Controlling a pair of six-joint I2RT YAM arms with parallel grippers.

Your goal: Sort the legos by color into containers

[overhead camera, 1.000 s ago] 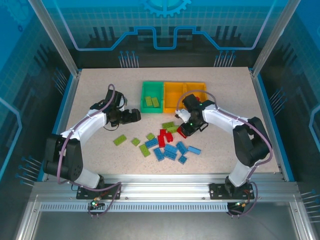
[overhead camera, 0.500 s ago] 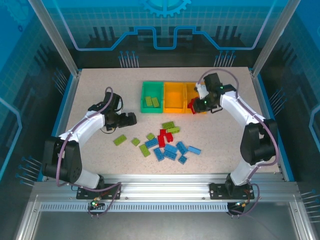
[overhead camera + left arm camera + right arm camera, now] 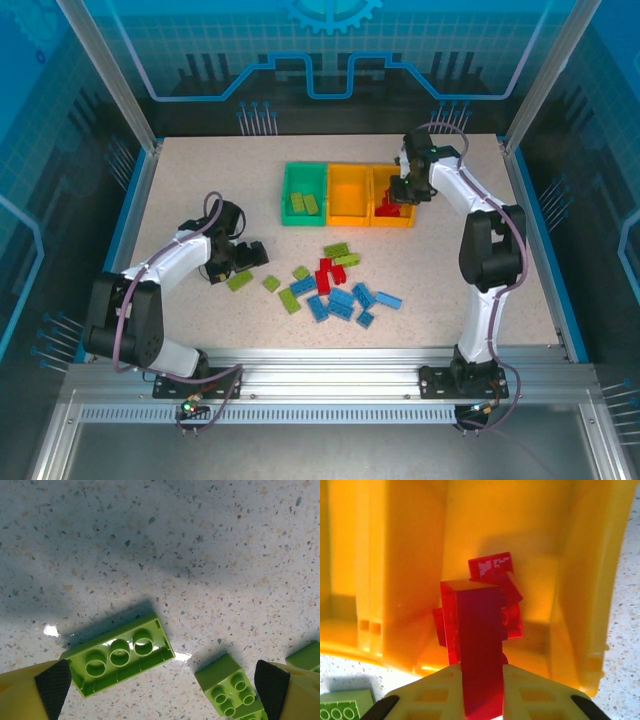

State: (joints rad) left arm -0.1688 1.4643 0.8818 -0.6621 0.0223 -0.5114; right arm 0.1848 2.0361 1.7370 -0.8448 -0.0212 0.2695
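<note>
1. Grips a red brick [image 3: 475,645] on end in the right gripper [image 3: 481,700], fingers closed against its two sides.
2. Holds it just over the right orange bin [image 3: 530,530], at the right end of the bin row on the far side of the table, above other red bricks [image 3: 495,567] lying on the bin floor.
3. Spreads the left gripper [image 3: 162,685] fully wide, holding nothing, low above the table [image 3: 200,555] at the near left.
4. Straddles a green brick [image 3: 122,655] lying flat, three rings showing, close to the left pad, and a smaller green brick [image 3: 227,685] close to the right pad.
5. Counts two green bricks [image 3: 303,203] in the green bin [image 3: 304,168] at the left end of the row, joined to the middle orange bin [image 3: 349,195].
6. Counts loose bricks [image 3: 340,300], blue, red and green, scattered at the table's centre, just near of the bins.
</note>
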